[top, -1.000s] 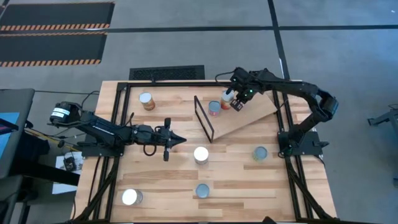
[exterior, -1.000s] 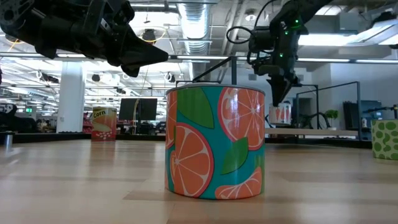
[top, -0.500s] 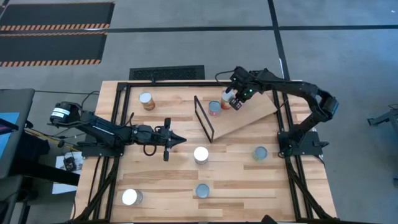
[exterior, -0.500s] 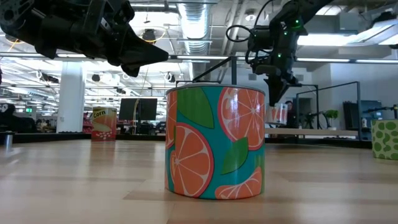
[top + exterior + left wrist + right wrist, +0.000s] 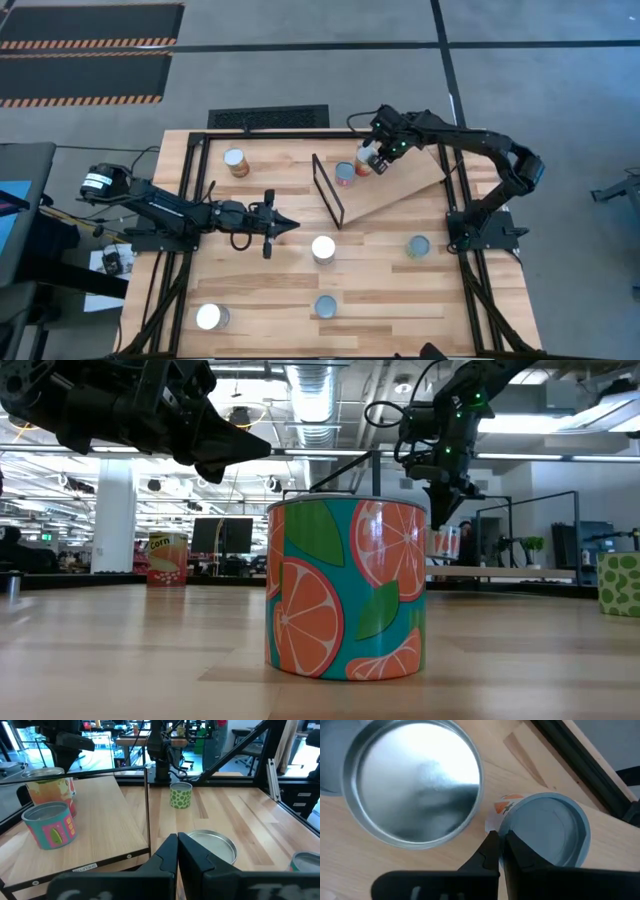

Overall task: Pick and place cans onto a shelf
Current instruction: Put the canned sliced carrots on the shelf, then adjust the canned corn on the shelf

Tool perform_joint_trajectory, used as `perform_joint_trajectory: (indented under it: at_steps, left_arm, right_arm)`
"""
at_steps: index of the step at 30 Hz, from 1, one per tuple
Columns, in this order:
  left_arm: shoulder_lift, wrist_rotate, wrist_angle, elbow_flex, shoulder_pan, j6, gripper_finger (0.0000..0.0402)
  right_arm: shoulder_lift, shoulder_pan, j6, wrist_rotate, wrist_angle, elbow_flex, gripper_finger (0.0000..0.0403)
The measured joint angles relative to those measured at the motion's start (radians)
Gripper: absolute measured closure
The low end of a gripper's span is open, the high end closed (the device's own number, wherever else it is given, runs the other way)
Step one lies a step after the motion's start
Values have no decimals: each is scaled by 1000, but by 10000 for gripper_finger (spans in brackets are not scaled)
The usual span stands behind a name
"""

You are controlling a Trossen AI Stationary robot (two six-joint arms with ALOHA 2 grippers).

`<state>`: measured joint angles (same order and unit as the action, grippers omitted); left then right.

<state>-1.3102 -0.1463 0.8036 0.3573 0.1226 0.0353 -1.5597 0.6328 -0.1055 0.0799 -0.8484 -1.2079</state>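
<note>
Two cans stand upright on the tilted light-wood shelf [image 5: 400, 188], near its black wire frame [image 5: 328, 190]: a teal-labelled one [image 5: 345, 174] and an orange-labelled one [image 5: 363, 160]. My right gripper [image 5: 373, 160] is shut above them. In the right wrist view its tips [image 5: 499, 841] stand between a silver-topped can [image 5: 415, 780] and a bluish-topped can [image 5: 547, 827]. My left gripper [image 5: 287, 225] is shut and empty above mid-table, just short of a white-topped can [image 5: 323, 248]. My right gripper points down with its shut fingertips at the bluish-topped can's rim [image 5: 507, 820]. The can hangs from them just above the shelf.
Other cans stand on the table: a corn can [image 5: 236, 161] far left, a green dotted one [image 5: 419, 246] right, two near the front [image 5: 326, 306] [image 5: 210, 317]. The orange-slice can [image 5: 345, 590] fills the low view. A black frame [image 5: 190, 140] rims the table.
My right gripper has moved a little toward the table's far left above the shelf's cans, staying shut. The can at its tips has moved with it; the other cans have kept their places.
</note>
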Motion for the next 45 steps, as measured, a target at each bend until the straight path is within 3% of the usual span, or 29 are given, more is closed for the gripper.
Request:
perform_joint_trajectory:
  at_steps: [22,45]
  left_arm:
    - [0,0,4,0,0,3,401]
    - [0,0,3,0,0,4,401]
  right_arm:
    - [-64,11,-15,1,28,0,378]
    - [-63,7,-26,-3,-12,-72,308]
